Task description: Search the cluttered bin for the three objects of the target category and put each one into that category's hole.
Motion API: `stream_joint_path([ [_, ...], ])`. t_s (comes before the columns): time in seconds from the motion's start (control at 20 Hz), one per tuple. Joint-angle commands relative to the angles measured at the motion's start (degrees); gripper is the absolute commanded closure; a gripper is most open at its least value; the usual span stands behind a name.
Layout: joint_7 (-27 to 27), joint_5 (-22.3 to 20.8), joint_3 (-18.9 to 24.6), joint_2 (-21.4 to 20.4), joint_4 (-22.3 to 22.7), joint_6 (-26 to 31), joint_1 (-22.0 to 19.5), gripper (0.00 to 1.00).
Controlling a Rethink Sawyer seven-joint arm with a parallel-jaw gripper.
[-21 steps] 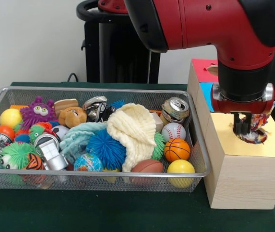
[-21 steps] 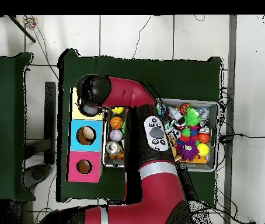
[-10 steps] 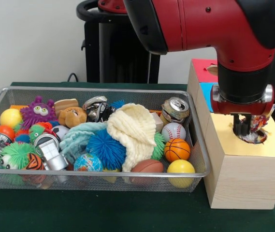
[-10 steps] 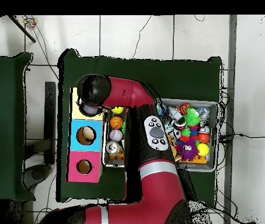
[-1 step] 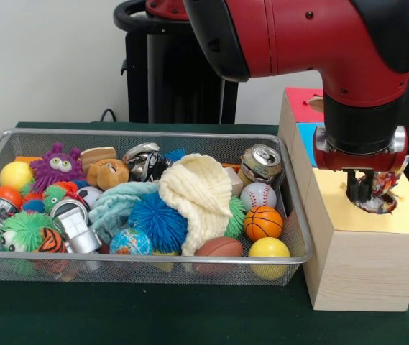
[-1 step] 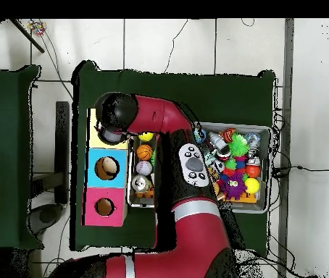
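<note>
My claw (image 5: 363, 192): over the yellow hole (image 5: 377, 205) of the wooden box (image 5: 362, 266); grip state cannot be told.
Multicoloured item (image 5: 387, 185): at that hole's rim, beside my claw.
Bin (image 5: 139, 267): 1 mesh tray, cluttered.

dark green cloth-covered table (image 5: 154, 316) carries silver wire-mesh bin (image 5: 17, 267) and, just beside it, pale wooden sorting box (image 5: 362, 269).

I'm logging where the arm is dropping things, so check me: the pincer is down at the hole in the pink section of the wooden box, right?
Not quite. The pincer is down at the hole in the yellow section of the wooden box, not the pink one. The front view shows this; the overhead view also has the arm's end over the yellow section.
</note>
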Motion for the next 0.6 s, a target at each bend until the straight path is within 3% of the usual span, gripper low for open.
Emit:
stream_joint_path([
  [0.05, -1.25, -5.45, -0.61, 3.66, 4.47, 2.24, -0.71, 1.0],
  [0.6, -1.53, -5.96, -0.85, 3.36, 5.32, -0.3, -1.21, 1.0],
])
